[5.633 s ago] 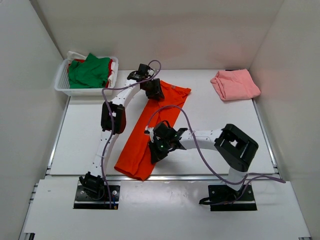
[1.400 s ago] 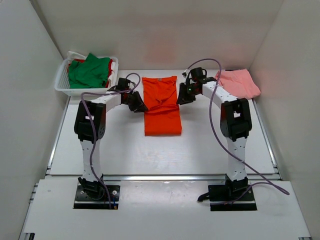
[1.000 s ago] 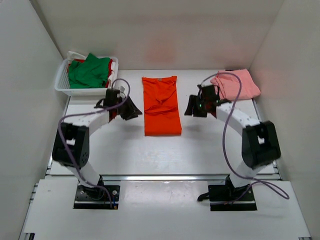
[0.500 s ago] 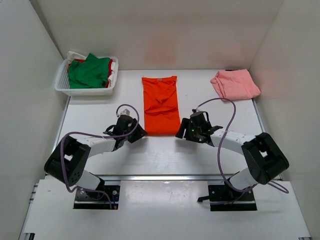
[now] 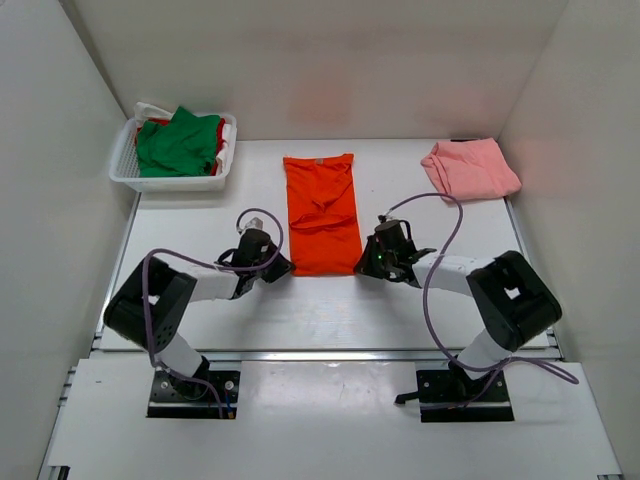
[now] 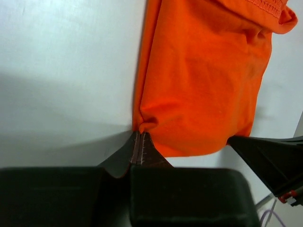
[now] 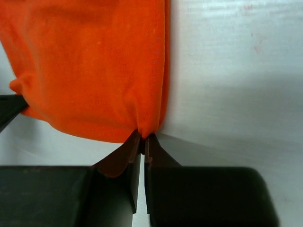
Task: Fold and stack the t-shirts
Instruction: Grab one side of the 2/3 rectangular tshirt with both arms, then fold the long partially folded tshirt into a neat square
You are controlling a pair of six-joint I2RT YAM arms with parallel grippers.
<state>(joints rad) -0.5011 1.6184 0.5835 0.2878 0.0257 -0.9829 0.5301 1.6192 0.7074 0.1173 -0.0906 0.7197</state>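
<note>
Jaws clenched, the left gripper [image 6: 140, 143] and right gripper [image 7: 143, 140] each pinch a near corner of the orange shirt [image 5: 322, 215], which lies flat as a narrow strip in the middle of the table [image 5: 440, 300]. Holding both corners at once would likely let the pair lift the near edge evenly and carry it to the far end for the next fold. A folded pink shirt [image 5: 470, 168] sits far right, and the green shirt [image 5: 178, 143] is heaped in the basket [image 5: 122, 172] far left.
</note>
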